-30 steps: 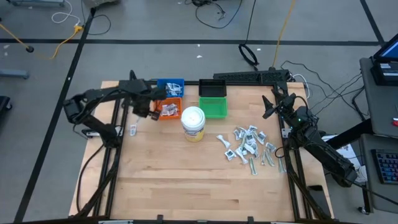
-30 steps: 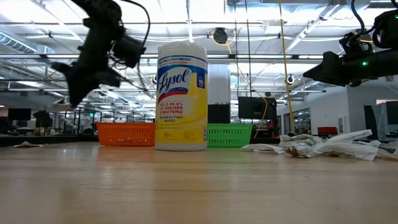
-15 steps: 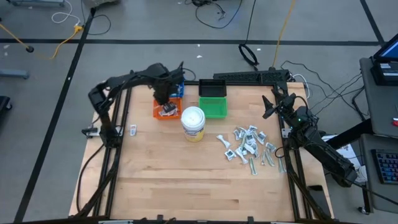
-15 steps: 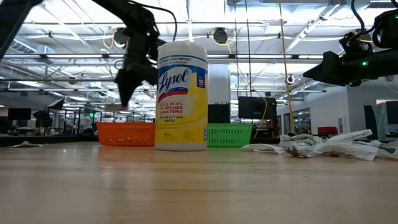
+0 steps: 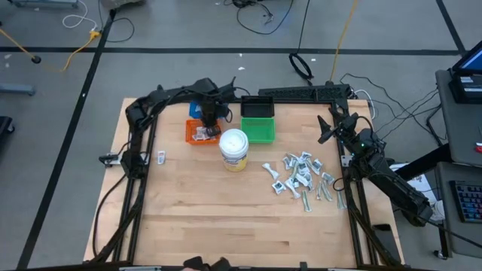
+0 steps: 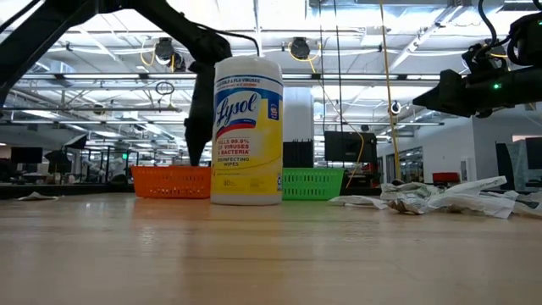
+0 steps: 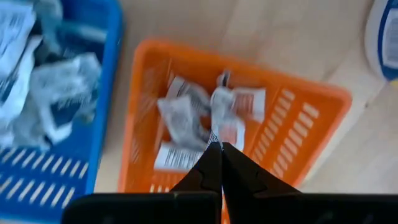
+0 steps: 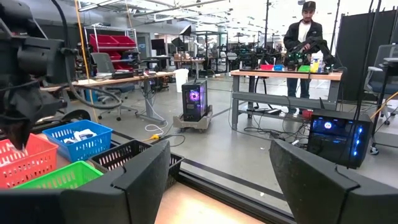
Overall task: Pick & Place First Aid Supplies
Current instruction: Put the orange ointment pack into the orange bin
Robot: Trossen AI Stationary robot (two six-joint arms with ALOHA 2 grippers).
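The first aid supplies (image 5: 301, 175) lie in a loose heap on the table's right half, seen low as a white pile (image 6: 440, 196). More packets (image 7: 186, 118) lie in the orange bin (image 7: 311, 99) and in the blue bin (image 7: 112, 62). One small packet (image 5: 160, 158) lies alone near the left edge. My left gripper (image 7: 217, 148) is shut and points down over the orange bin (image 5: 192, 138). My right gripper (image 8: 221, 180) stands open at the table's right edge (image 5: 325, 128), level, with nothing between its fingers. My left gripper has a thin white sliver (image 7: 214, 133) right at its shut tips. I cannot tell whether the sliver is held or lies in the bin below.
A white-lidded jar with a yellow label (image 5: 233, 147) stands just right of the orange bin, close to the left arm (image 6: 199, 102). A green bin (image 5: 258, 132) and a black bin (image 5: 257, 108) sit behind the jar. A person (image 8: 305, 43) stands far off in the room.
My left gripper has swung from the table's left side toward the right, to above the orange bin. It has rolled about its own axis, sunk a little and stayed shut. The right arm has kept still.
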